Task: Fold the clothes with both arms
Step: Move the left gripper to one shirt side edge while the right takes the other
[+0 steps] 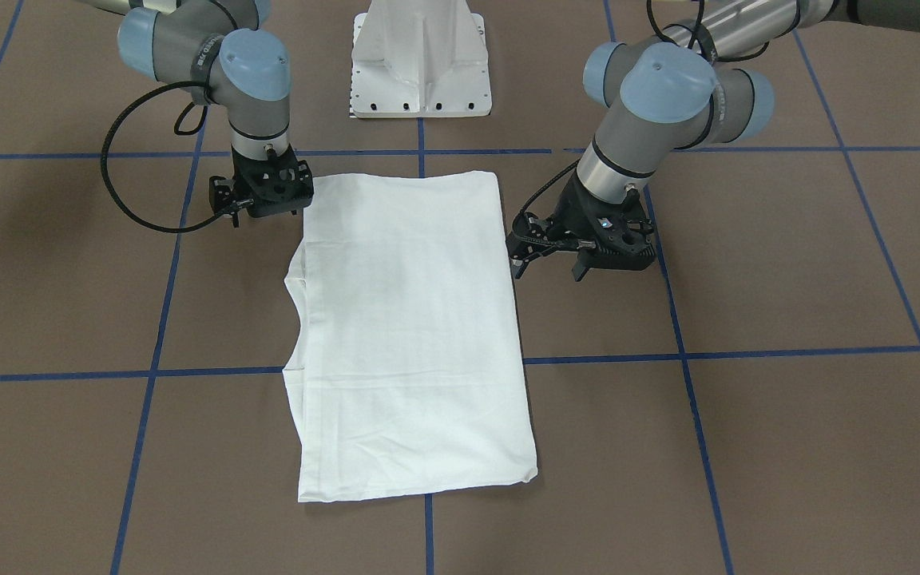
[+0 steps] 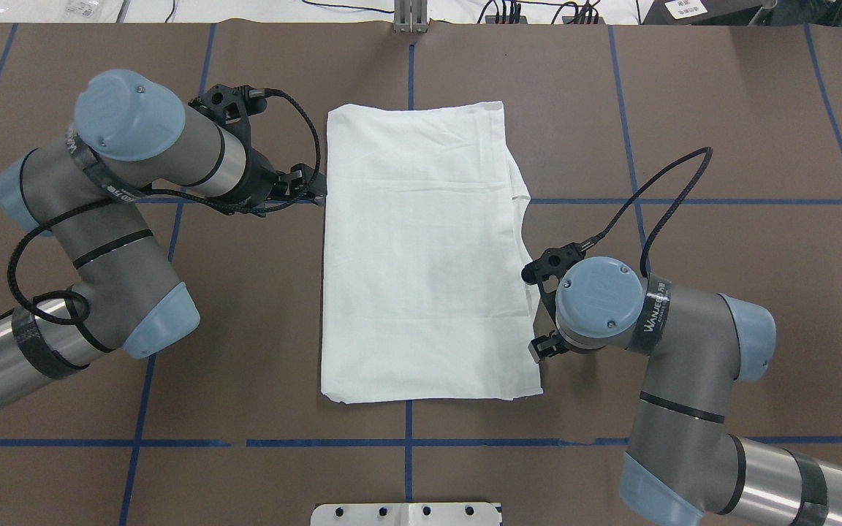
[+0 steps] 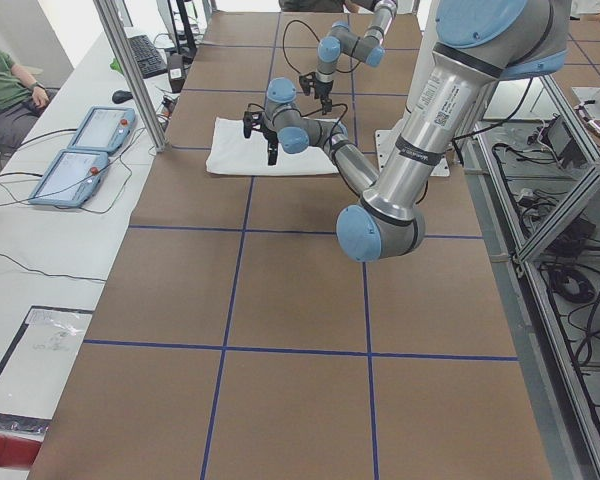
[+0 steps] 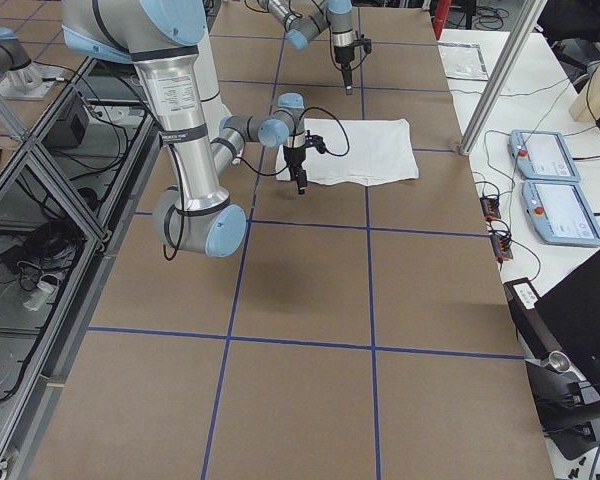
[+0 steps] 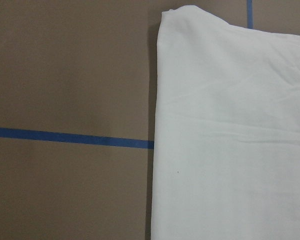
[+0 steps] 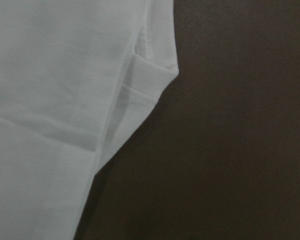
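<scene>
The clothes (image 2: 421,256) lie folded into a tall white rectangle in the middle of the brown table, also seen from the front (image 1: 412,335). No print or collar shows. My left gripper (image 2: 316,191) hovers at the shirt's long edge on my left, near its far half; from the front (image 1: 548,267) its fingers stand apart with nothing between them. My right gripper (image 1: 268,209) hangs over the near corner on my right, and its fingers stand open. The left wrist view shows the shirt's straight edge (image 5: 230,140). The right wrist view shows a folded hem corner (image 6: 150,80).
Blue tape lines (image 2: 406,443) grid the table. The white pedestal base (image 1: 420,64) stands at the robot's edge. Beyond the far edge, control tablets (image 3: 80,150) and cables lie on a side bench, where a person (image 3: 0,90) sits.
</scene>
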Robot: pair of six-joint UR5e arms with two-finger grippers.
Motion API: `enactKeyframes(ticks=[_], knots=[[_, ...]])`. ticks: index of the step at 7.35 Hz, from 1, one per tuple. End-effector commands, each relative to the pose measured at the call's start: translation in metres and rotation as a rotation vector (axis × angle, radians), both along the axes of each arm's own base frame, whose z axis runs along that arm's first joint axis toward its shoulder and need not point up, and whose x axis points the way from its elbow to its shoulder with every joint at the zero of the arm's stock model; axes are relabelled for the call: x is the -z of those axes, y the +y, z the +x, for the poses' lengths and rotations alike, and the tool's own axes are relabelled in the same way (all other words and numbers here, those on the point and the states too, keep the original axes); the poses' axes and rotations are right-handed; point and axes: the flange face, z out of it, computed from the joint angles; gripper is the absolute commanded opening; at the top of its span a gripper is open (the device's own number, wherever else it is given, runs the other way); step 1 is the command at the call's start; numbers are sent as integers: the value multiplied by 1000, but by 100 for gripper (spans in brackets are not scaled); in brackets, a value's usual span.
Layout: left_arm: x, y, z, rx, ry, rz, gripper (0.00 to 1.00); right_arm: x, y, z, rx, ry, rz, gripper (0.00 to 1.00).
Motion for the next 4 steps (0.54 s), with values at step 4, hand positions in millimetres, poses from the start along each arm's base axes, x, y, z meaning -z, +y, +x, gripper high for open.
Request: enactKeyframes(ticks=[4], knots=[[-3, 30, 26, 6, 22, -108, 100, 74, -2, 35, -81, -189, 18, 100]])
